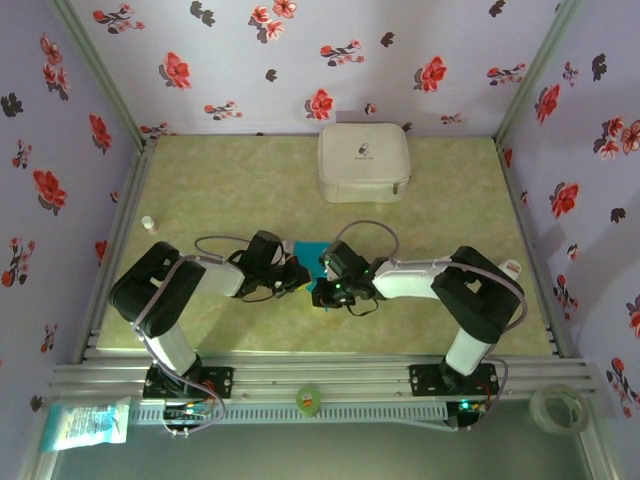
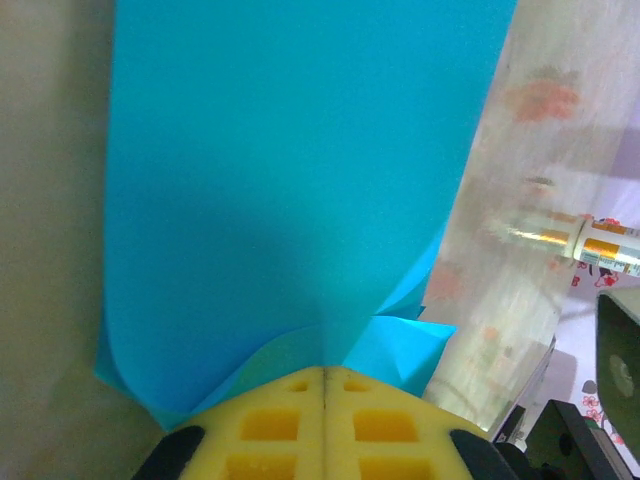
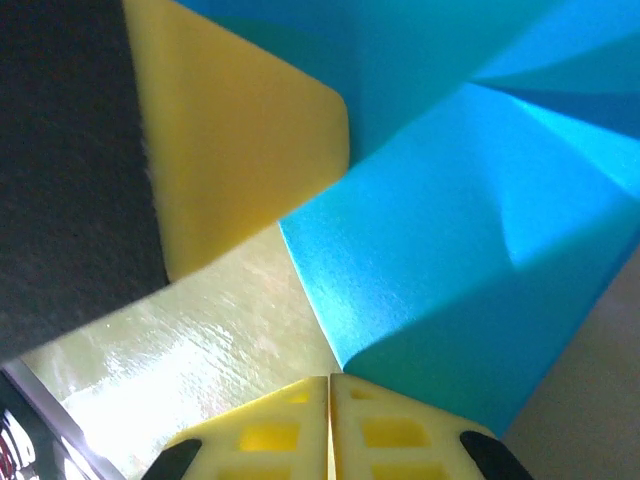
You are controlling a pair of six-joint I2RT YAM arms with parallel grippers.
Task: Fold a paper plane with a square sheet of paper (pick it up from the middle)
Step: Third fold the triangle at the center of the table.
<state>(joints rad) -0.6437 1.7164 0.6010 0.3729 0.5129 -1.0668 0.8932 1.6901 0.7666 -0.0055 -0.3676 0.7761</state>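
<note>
Top view: the square sheet of paper [image 1: 306,248] is mid-worktop [image 1: 220,180] between both arms, well apart from the white case [image 1: 364,162].

Left wrist: your left gripper [image 2: 325,372] is clamped on the sheet's lower folds. The paper looks light and floppy and probably creases easily, so grip near a fold.

Right wrist: your right gripper [image 3: 330,380] has its pads together at a folded edge. I can't tell if it's caught.

paper [image 1: 308,248] btwn l hand [image 1: 302,273], r hand [image 1: 323,281]
</note>
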